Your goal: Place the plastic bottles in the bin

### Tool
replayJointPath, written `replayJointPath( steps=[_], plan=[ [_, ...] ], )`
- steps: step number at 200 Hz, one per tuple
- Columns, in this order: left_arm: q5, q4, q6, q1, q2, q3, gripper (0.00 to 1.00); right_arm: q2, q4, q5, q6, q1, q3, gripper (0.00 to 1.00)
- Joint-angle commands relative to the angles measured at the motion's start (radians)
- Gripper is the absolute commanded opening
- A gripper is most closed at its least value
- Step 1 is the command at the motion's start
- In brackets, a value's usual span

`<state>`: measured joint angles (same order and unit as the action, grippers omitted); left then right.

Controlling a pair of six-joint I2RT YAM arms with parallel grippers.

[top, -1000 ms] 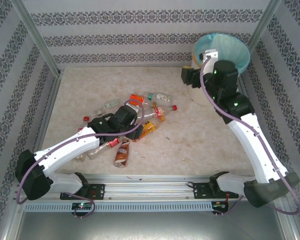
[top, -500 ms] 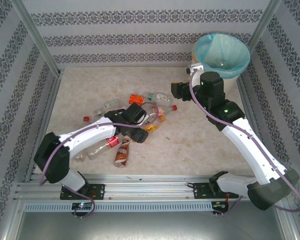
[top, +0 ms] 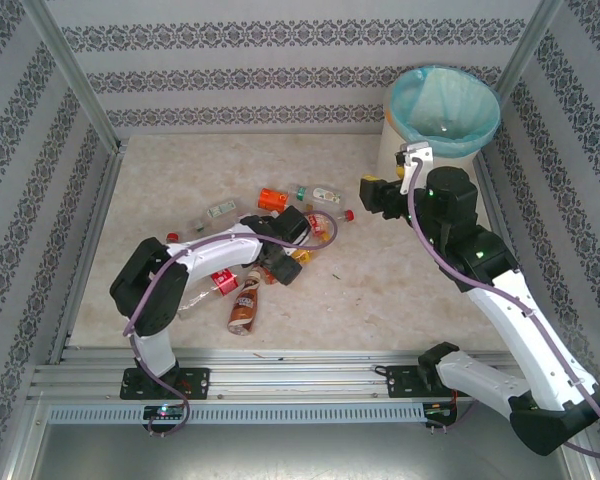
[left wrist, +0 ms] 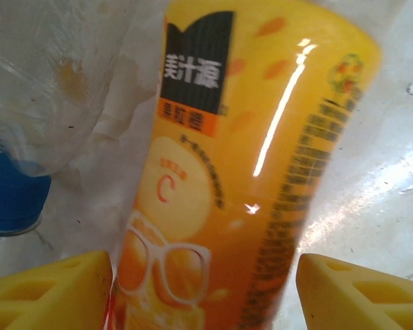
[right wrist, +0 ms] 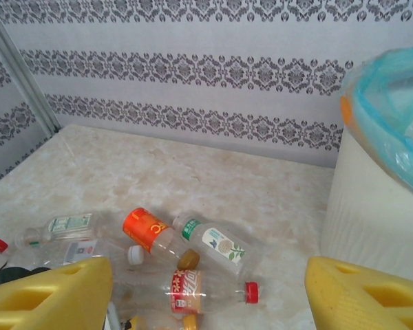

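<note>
Here, left jaws straddle the orange "C" bottle, grip unclear; right jaws spread.

Bright, even light falls from overhead, leaving faint, soft shadows on the pale desk; the top view is sharp. In the left wrist view the orange bottle is very close and slightly blurred, with a long white streak of glare down its label, and the desk beside it shines. The right wrist view is clear at its centre.
</note>
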<state>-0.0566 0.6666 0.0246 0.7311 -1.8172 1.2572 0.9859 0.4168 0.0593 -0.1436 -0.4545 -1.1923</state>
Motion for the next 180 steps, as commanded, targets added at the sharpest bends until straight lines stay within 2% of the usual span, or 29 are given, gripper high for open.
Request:
replayJointPath(
  steps=[1, 46, 81, 91, 156, 180],
  plan=[
    [-0.023, 0.022, -0.032, -0.007, -0.033, 0.024, 0.72, -0.004, 0.018, 0.026, 0.001, -0.009, 0.014, 0.74],
    [0.001, 0.025, -0.041, -0.007, -0.05, 0.016, 0.66, -0.006, 0.023, 0.027, 0.005, -0.008, 0.005, 0.74],
    [0.025, 0.031, -0.056, -0.007, -0.034, 0.021, 0.51, -0.013, 0.032, 0.033, 0.006, -0.01, 0.0, 0.74],
    [0.035, 0.029, -0.059, -0.007, -0.018, 0.018, 0.51, -0.018, 0.035, 0.036, 0.007, -0.01, -0.002, 0.74],
    [0.168, -0.036, -0.089, -0.007, 0.221, -0.041, 0.51, -0.045, 0.049, 0.042, 0.009, -0.011, -0.036, 0.74],
    [0.173, -0.088, -0.061, -0.007, 0.342, -0.072, 0.51, -0.04, 0.022, -0.04, -0.01, -0.01, -0.046, 0.73]
  ],
)
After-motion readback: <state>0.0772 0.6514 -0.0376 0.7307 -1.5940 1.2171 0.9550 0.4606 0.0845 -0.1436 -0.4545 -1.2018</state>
